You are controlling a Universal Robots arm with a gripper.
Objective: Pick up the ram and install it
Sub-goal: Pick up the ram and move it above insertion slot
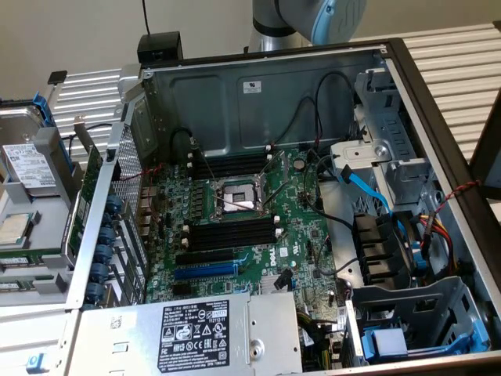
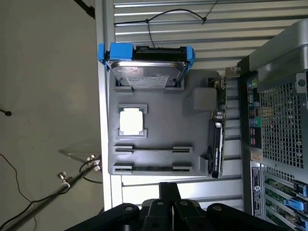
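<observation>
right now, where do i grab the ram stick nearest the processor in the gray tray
Mid-length on the ram stick, probably, pinching its flat faces from straight above the gray tray. It appears to stand on edge with both ends seated in holders, leaving only the middle free.

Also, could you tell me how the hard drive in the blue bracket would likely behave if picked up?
The hard drive is probably stiff and heavy for its size, given its metal casing. That shiny casing may be slippery; its blue bracket likely grips better.
</observation>
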